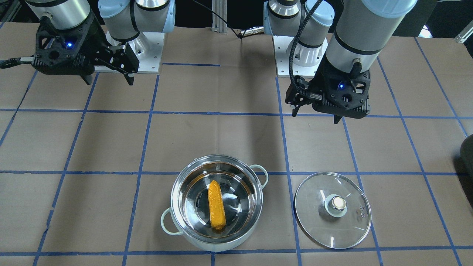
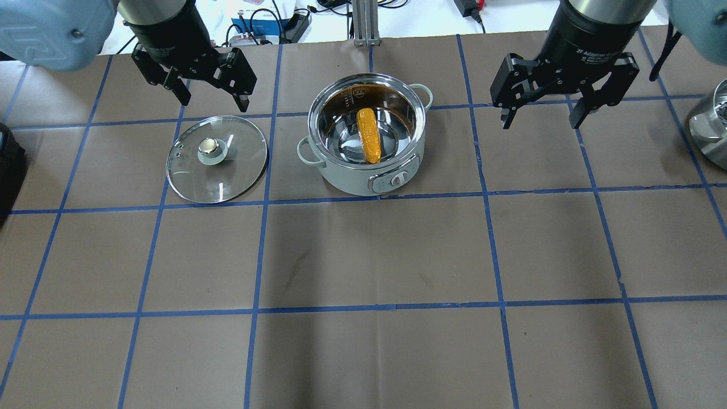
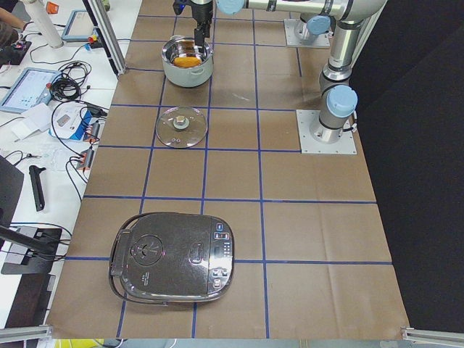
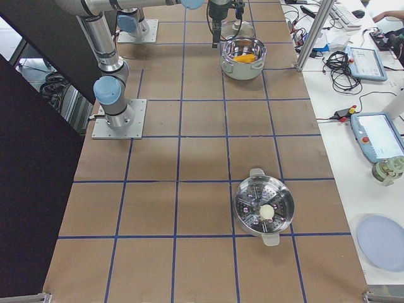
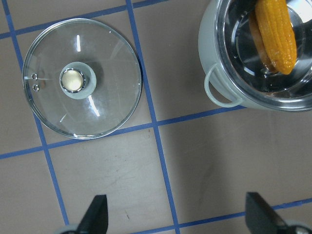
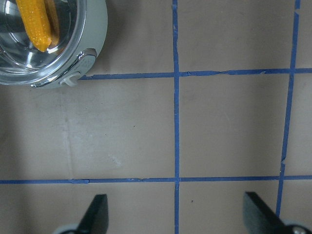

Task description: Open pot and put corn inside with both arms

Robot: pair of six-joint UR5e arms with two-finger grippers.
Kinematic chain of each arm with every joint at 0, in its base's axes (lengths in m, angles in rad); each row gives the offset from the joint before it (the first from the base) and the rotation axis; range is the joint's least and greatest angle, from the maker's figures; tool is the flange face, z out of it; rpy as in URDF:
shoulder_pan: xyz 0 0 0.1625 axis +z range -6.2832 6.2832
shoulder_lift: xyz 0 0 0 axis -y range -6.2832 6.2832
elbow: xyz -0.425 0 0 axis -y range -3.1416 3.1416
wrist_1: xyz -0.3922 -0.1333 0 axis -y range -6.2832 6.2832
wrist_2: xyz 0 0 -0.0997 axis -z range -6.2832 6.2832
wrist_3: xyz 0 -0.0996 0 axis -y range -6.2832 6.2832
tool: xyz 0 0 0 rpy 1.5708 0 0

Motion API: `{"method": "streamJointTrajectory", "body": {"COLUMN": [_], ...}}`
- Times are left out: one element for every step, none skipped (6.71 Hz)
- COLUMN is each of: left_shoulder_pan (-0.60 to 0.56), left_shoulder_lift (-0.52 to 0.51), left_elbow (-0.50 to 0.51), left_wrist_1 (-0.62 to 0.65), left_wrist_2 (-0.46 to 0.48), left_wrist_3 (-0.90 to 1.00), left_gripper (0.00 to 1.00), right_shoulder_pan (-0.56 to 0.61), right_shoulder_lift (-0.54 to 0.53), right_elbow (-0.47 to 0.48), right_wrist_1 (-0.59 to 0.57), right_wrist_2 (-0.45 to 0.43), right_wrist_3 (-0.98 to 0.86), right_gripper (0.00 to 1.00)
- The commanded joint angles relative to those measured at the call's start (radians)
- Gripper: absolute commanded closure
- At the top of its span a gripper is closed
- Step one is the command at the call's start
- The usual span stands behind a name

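Corn (image 2: 368, 135) lies inside the open pot (image 2: 347, 177), lengthwise on the shiny bottom. The pot stands upright on the brown worktop (image 2: 375, 255), which is marked with a grid of blue tape. The glass lid (image 2: 216, 159) rests flat on the worktop beside the pot, knob up, on my left arm's side, near the pot but not touching it.

Left pincer (image 5: 176, 209) hangs above the worktop near the lid, its two fingers wide apart and holding nothing. Right pincer (image 6: 175, 209) hangs on the other side of the pot, well apart from it, fingers likewise spread and empty.

I judge the task as good as finished: lid off, corn in. What remains, I think, is to take both arms away cleanly. To do that well I would lift each arm straight up first and only then swing it toward its base. That way the left fingers pass over the lid's knob rather than clip it, and the right arm keeps away from the pot's handle. I would leave both pincers spread and move slowly, since a nudge could slide the pot.
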Motion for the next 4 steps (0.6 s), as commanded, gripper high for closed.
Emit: {"method": "streamJointTrajectory", "body": {"left_shoulder_pan": [-0.002, -0.001, 0.002, 0.012], "left_shoulder_lift": [0.073, 0.085, 0.087, 0.085], "left_elbow": [-0.095, -0.115, -0.112, -0.106], "left_wrist_1": [-0.029, -0.021, -0.021, -0.021], "left_wrist_2": [-0.004, -0.001, -0.001, 0.001], "left_wrist_3": [-0.093, -0.095, -0.093, -0.093], "left_gripper": [0.00, 0.00, 0.00, 0.00], "right_shoulder_pan": [0.001, 0.001, 0.001, 0.001], "right_shoulder_lift": [-0.003, -0.003, -0.002, -0.002], "right_elbow": [-0.001, -0.003, -0.006, -0.003], "right_wrist_1": [-0.006, -0.006, -0.008, -0.020], "right_wrist_2": [-0.024, -0.024, -0.026, -0.026], "right_wrist_3": [0.001, 0.001, 0.001, -0.002], "right_gripper": [0.02, 0.01, 0.00, 0.00]}}
